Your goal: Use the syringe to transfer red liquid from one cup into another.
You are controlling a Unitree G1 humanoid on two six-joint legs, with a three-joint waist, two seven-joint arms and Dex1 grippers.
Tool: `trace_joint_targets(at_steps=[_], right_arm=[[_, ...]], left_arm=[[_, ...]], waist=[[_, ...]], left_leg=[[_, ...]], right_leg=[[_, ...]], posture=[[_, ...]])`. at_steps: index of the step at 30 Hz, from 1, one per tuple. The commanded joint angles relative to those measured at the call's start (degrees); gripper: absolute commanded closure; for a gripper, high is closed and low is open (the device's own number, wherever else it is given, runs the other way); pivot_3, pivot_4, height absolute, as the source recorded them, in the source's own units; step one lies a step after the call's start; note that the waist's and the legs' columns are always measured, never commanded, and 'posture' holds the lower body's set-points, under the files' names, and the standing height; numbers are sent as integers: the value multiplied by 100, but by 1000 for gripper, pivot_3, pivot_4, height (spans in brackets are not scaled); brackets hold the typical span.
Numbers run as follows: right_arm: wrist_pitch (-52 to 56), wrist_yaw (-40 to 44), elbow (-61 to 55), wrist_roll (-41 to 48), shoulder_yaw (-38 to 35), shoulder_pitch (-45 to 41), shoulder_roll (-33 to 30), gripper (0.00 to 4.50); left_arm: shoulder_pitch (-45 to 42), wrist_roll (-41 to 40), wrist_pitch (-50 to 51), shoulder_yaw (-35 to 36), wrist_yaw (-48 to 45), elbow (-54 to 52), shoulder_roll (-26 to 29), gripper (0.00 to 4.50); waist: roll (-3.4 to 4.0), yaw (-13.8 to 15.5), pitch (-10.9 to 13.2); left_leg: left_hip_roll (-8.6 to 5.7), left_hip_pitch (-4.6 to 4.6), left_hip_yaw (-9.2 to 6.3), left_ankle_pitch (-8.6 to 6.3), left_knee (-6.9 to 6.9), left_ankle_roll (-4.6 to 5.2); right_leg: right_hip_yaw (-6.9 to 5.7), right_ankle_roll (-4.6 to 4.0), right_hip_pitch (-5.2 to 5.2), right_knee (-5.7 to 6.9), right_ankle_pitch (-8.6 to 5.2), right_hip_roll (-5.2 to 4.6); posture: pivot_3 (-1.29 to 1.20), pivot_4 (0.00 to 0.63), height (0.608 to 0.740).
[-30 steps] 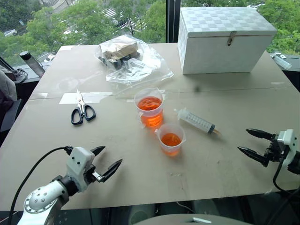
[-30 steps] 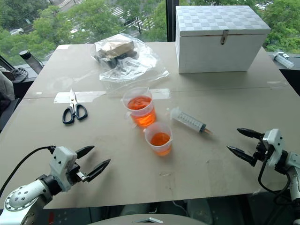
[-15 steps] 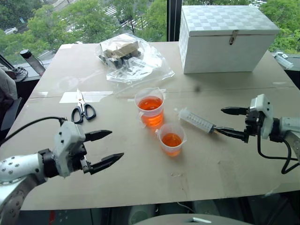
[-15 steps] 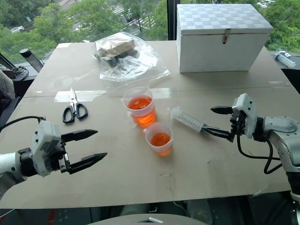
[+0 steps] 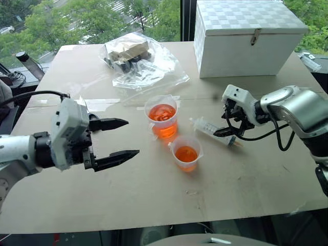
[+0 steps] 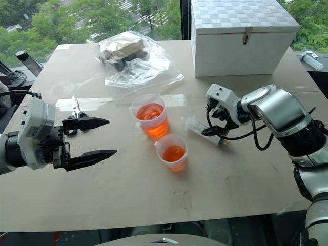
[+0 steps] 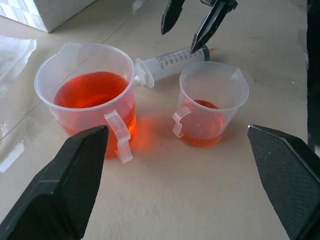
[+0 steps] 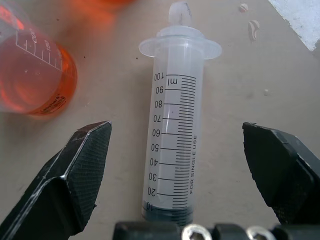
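1. Syringe (image 5: 213, 130) lies flat on the table (image 5: 246, 174), just right of both cups, plunger pushed in.
2. Right gripper (image 5: 224, 121) hangs over the syringe's tip end, fingers spread wide on either side of the barrel, gripping nothing.
3. Left gripper (image 5: 119, 138) hovers left of the cups, fingers wide open, empty.
4. Taller cup (image 5: 162, 116) and shorter cup (image 5: 186, 152) both hold red liquid (image 7: 94, 96).

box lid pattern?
The white box lid has a pale grey-and-white checkered pattern; clearest in the left eye view.
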Motion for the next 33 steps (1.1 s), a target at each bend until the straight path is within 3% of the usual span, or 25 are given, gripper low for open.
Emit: trace_joint_targets(at_steps=[1, 11, 20, 33], right_arm=[[311, 76, 41, -34, 425, -589, 163, 32], [171, 108, 673, -431, 1635, -1284, 910, 32], [-224, -6, 2361, -983, 1792, -1685, 1731, 32], [-58, 37, 2851, -1208, 1992, -1502, 1991, 32]], left_arm=[[67, -339, 382, 394, 445, -447, 32, 0], [147, -500, 528, 554, 902, -738, -110, 0], [232, -510, 465, 483, 1139, -881, -284, 0], [56, -607, 428, 318, 1251, -846, -259, 0]], waist=[[-1, -42, 1], [-8, -104, 0], [-13, -113, 0], [-13, -127, 0]], left_leg=[[0, 1, 0, 0, 0, 0], [0, 8, -3, 1, 21, -2], [-3, 19, -1, 6, 21, -11], [-4, 18, -1, 7, 20, -13]], right_leg=[[1, 0, -1, 4, 0, 1], [-1, 0, -1, 40, 0, 2], [5, 0, -5, 58, 0, 5], [6, -1, -9, 64, 0, 5]], posture=[[0, 150, 740], [0, 150, 740], [0, 150, 740], [0, 150, 740]])
